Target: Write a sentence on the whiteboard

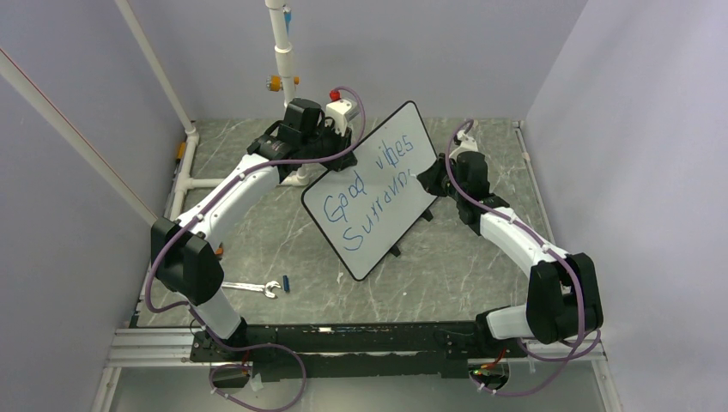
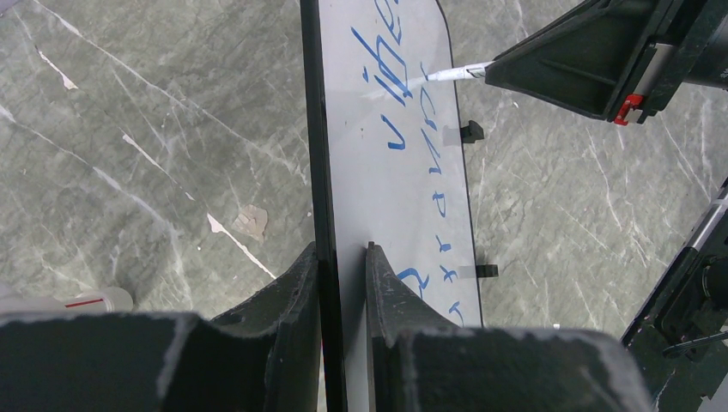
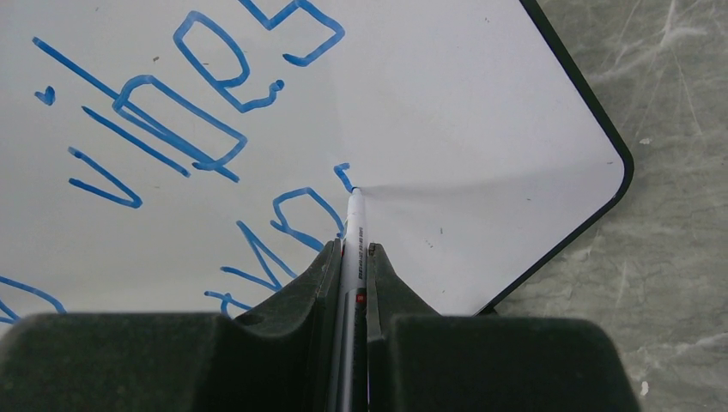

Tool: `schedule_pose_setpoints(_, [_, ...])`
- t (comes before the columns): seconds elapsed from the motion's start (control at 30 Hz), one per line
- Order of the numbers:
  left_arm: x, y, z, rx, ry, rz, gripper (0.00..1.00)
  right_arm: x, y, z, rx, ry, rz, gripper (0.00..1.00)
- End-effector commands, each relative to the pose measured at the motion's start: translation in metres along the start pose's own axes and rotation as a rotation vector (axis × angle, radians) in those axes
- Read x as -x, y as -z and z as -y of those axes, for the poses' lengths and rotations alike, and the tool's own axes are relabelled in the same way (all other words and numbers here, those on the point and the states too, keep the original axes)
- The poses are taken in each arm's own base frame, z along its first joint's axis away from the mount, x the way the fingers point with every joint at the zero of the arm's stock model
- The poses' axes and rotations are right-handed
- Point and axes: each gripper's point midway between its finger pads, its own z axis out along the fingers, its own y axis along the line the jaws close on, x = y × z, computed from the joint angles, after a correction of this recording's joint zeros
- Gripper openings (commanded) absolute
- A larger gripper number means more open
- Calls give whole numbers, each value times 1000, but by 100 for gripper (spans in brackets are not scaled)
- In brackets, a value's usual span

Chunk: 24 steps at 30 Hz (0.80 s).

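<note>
Jaws, L to R: left gripper [image 2: 342,251] is pinched on the whiteboard [image 1: 403,124] at its black-framed rim, one finger on each face. The board stands tilted on edge mid-table, writing face toward the right arm. Can't tell whether its feet [image 2: 470,131] touch the top. The sentence [image 1: 342,206] is in blue: "Good vibes" w/ a 2nd line under it, unfinished by my read. Right gripper [image 3: 350,247] is clamped on a white marker [image 3: 354,219], tip touching the board at the end of the 2nd line, close to a rounded corner.

Risks, my judgement:
- You hold the board by a thin rim only. Pen pressure on the far side could pivot it in the pinch, so strokes skew or the board slips out.
- Board face looks flat at the tip, no sign of too much push. Press too hard and the tip may skid.
- Little bare board is left toward the corner. A long stroke could run the tip off the rim.
- Marker is gripped along its barrel, so side load could slide or twist it betw. the fingers.

Surface/room, L to R: pale lavender walls [image 1: 51,257] on three sides, white pipe frame [image 1: 279,51] at back-left. Table [image 1: 275,240] is grey-green marble pattern. A wrench [image 1: 251,286] and a small blue piece [image 1: 285,283] lie near the left arm's base, well apart from the board. An alu rail [image 1: 146,348] runs along the near edge.
</note>
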Motion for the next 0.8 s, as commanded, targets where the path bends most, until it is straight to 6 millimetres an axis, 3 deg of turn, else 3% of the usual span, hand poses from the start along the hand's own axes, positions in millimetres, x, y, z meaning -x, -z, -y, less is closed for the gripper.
schedule_pose_setpoints(0.0, [17,6,4,-4,-100,55,0,8,1,-1,-14,-6,20,0])
schedule_pose_setpoints(0.3, [17,6,4,-7,-101,55,0,31,-5,-6,-28,-3,50,0])
schedule_pose_setpoints(0.77, [17,5,4,-5,-103,55,0,50,-8,-22,14,-13,69,0])
